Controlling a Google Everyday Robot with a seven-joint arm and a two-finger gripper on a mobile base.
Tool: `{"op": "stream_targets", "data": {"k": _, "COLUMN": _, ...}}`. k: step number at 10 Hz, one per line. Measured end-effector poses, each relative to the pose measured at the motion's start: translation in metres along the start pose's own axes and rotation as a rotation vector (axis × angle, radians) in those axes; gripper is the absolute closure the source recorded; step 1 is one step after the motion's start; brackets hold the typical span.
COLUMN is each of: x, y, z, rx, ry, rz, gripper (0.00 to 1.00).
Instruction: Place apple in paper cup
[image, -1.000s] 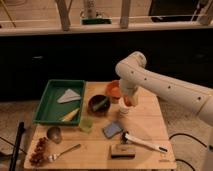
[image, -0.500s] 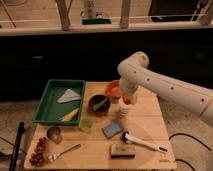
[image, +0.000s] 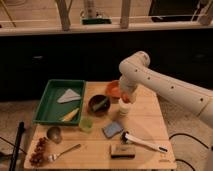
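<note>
apple: the apple hangs clear of the worktop, right over the mouth of the paper cup. I cannot tell whether it touches the rim.
fingers: my gripper points down at the end of the white arm. Its fingers pinch the apple, judged from the fruit sitting off the worktop at my tip; the pads themselves are mostly hidden by the wrist.
cup: upright, near the middle of the worktop. I cannot see whether it is empty.
step: carry looks done; I am at the release stage.
next move: spread the fingers at this height, centred on the mouth. The apple looks about as wide as the opening, so an off-centre drop could catch the rim and tip the light cup. Then lift straight up.
near neighbours: orange bowl just behind and to the camera's left of the cup; dark bowl near on the same side; blue sponge in front.
open room: bare wood on the arm's side of the cup, so that way is free for retreat.
edges: the cup stands well in from every worktop edge. A spilled apple could roll toward the front, where a white-handled brush lies.
</note>
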Motion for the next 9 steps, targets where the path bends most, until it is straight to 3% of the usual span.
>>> {"op": "stream_targets", "data": {"k": 2, "x": 0.0015, "y": -0.0006, "z": 0.0029, "rx": -0.006, "ry": -0.018, "rz": -0.002, "gripper": 0.90}}
{"op": "stream_targets", "data": {"k": 6, "x": 0.0037, "y": 0.0010, "z": 0.0063, "rx": -0.014, "ry": -0.038, "rz": -0.005, "gripper": 0.47}}
{"op": "stream_targets", "data": {"k": 9, "x": 0.0041, "y": 0.0009, "z": 0.0069, "rx": -0.016, "ry": -0.040, "rz": -0.008, "gripper": 0.21}}
